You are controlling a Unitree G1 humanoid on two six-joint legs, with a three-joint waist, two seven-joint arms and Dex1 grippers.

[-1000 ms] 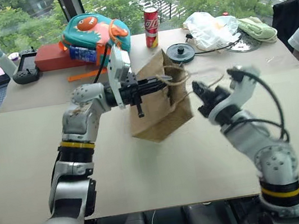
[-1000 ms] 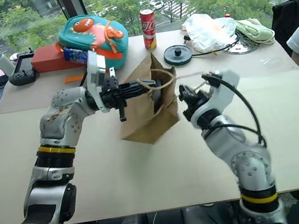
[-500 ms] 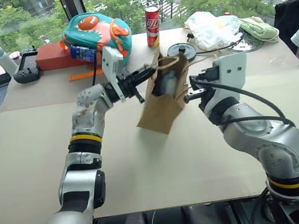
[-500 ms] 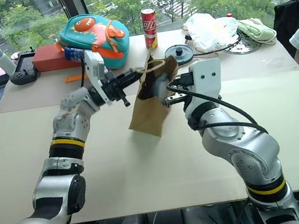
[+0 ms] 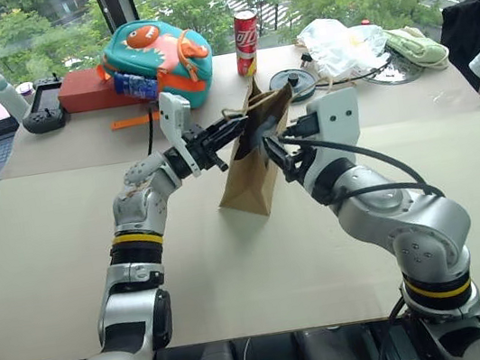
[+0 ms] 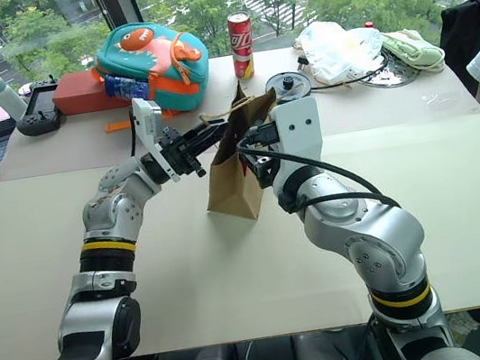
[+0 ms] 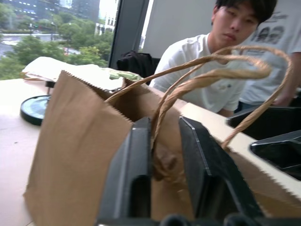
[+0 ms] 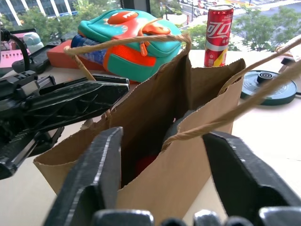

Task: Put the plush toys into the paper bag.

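Your left tool (image 7: 162, 165) has its fingers slightly apart w/ the tan cord handle (image 7: 207, 77) between them. Right tool (image 8: 162, 165) gapes wide astride the brown kraft paper bag (image 5: 253, 173) rim; red plush (image 8: 143, 165) inside.

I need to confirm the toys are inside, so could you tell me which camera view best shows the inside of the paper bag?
The right wrist view: it looks into the paper bag's open mouth, where something red lies low inside. The left wrist view shows the bag's outside and cord handles; the head views show the standing bag between both grippers, its inside dark.
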